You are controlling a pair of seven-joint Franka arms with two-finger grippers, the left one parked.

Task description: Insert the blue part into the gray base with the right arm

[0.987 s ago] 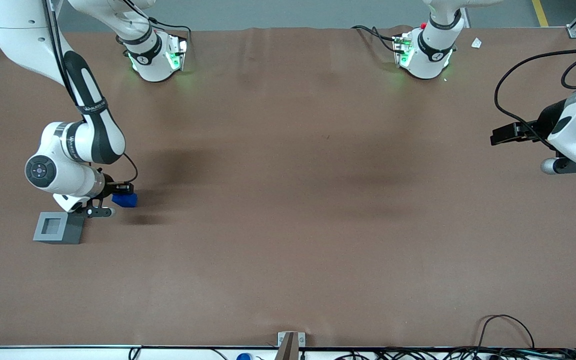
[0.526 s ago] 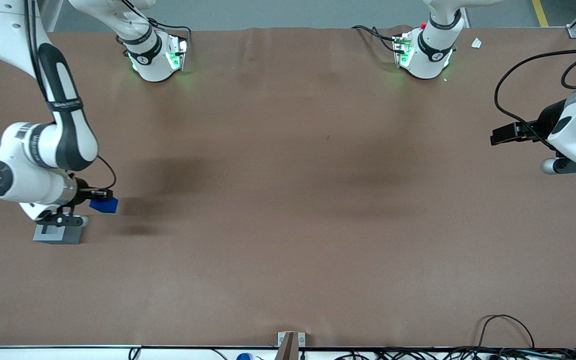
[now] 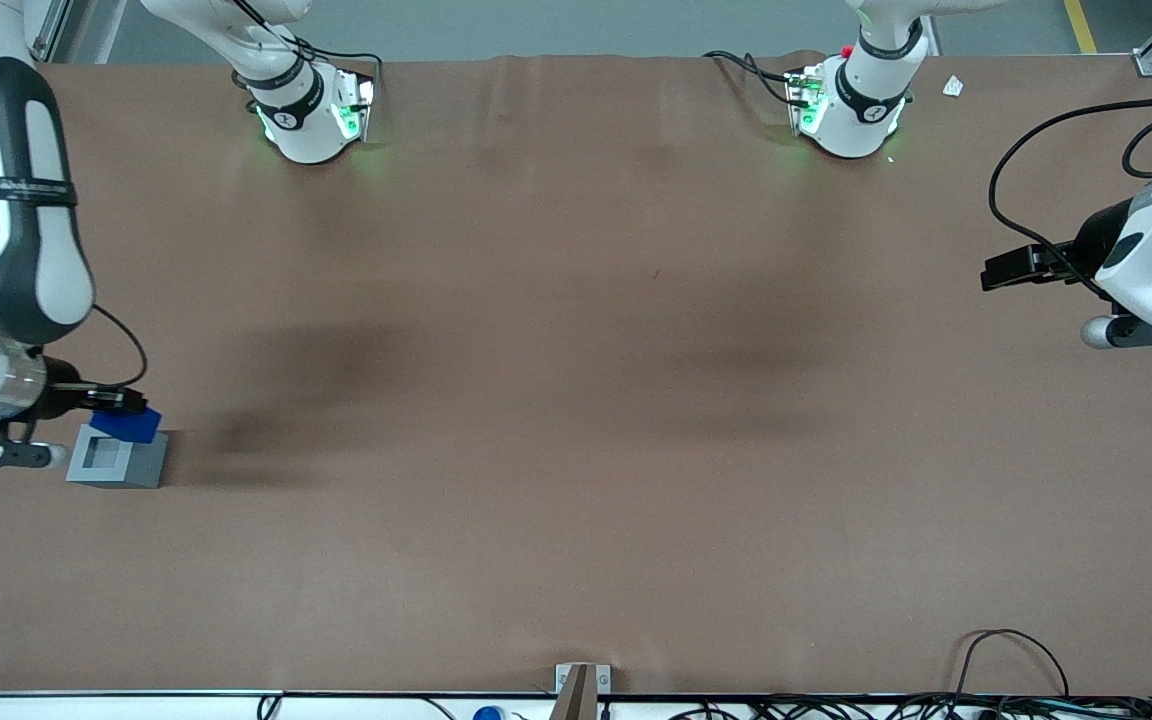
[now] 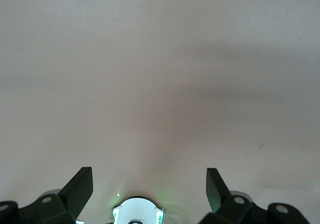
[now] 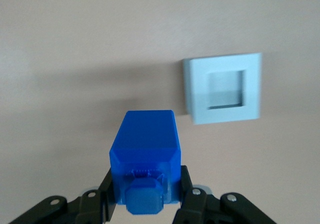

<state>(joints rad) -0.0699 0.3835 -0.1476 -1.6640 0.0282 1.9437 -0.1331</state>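
The blue part (image 3: 128,424) hangs above the table with my right arm's gripper (image 3: 114,405) shut on it, at the working arm's end of the table. In the right wrist view the blue part (image 5: 145,154) sits between the black fingers (image 5: 107,189), its stud facing the camera. The gray base (image 3: 118,457) rests on the table just nearer the front camera than the part, and the part overlaps the base's upper corner in the front view. Seen from the wrist, the gray base (image 5: 223,87) shows its square recess open, offset to the side of the held part.
The brown table (image 3: 576,400) stretches wide toward the parked arm's end. Two arm bases (image 3: 311,110) (image 3: 851,110) with green lights stand at the table's edge farthest from the front camera. Cables (image 3: 1011,650) and a small bracket (image 3: 581,685) lie along the nearest edge.
My right arm has carried the blue part sideways toward the working arm's end of the table, from beside the gray base to a spot over the base's corner.
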